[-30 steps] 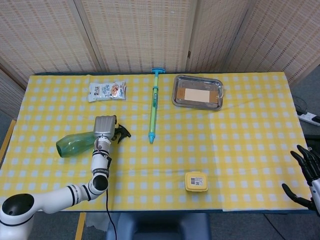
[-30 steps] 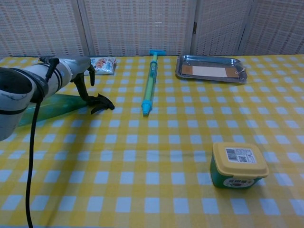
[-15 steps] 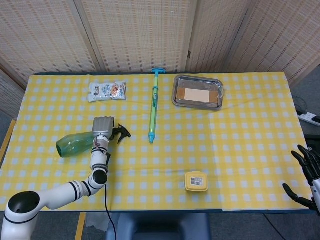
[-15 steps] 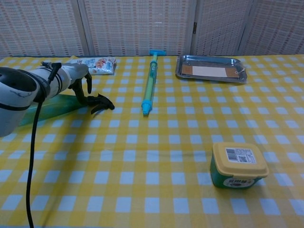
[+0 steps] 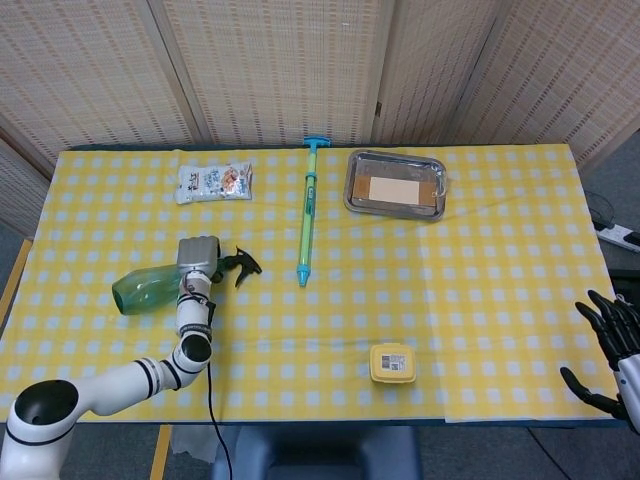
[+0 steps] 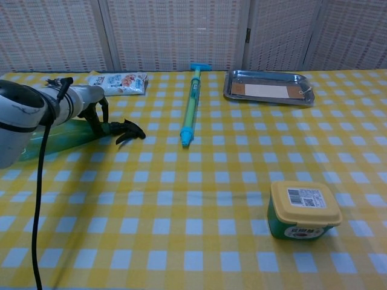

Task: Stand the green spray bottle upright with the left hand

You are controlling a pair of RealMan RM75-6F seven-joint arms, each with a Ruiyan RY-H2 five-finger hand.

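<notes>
Lying on its side at the left of the table (image 5: 480,300), the green spray bottle (image 5: 150,289) is pointing its black trigger head toward the middle and its rounded base toward the left edge, so it is not yet standing. The left robot hand (image 5: 198,255) is sitting over the bottle's neck end, just where the green body meets the black sprayer; in the chest view this robot hand (image 6: 91,103) is arching over the bottle (image 6: 60,134) with dark fingers (image 6: 95,122) reaching down beside it, which looks like a grasp being set up near the neck, a sensible place to lever the bottle up from. Whether the fingers are actually clamping the bottle or only touching it is something I cannot tell: from above the hand's grey back is covering them, and from the chest the forearm is blocking the near side. The right robot hand (image 5: 610,345) is hanging off the near right corner, partly cut by the frame edge, with fingers spread and nothing in them; it is not showing in the chest view at all. Other things are staying well apart from the work: a snack packet (image 5: 214,181) at the far left, a long green-and-blue pump (image 5: 308,212) running near to far down the middle, a metal tray (image 5: 396,183) at the far right, and a small yellow-lidded tub (image 5: 392,362) near the front edge, its label too small to read.
</notes>
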